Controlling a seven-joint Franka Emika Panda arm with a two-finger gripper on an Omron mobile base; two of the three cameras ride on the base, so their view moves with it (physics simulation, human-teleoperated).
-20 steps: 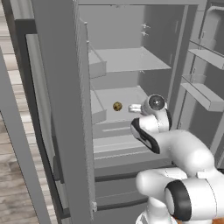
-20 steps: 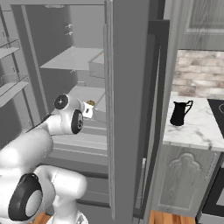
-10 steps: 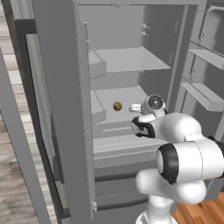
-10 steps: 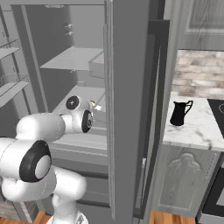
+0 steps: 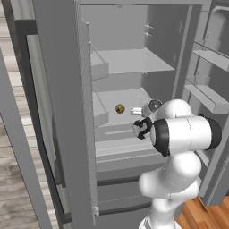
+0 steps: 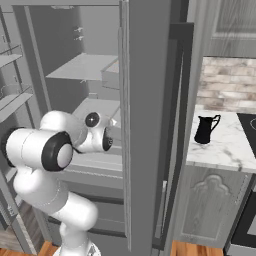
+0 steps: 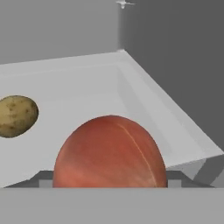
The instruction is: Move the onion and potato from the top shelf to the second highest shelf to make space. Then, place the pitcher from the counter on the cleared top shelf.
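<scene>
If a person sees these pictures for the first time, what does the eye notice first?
First comes the onion, very large and close in the hand view, with the potato on the grey shelf farther back. Then the white arm reaching into the open fridge, and the black pitcher alone on the marbled counter.

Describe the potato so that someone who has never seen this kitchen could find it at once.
Look into the open fridge, at the light-grey shelf level with the robot's gripper. The potato lies on that shelf. It is the dull brown-yellow ball with dark speckles, apart from the smooth red-orange onion right in front of the gripper.
</scene>
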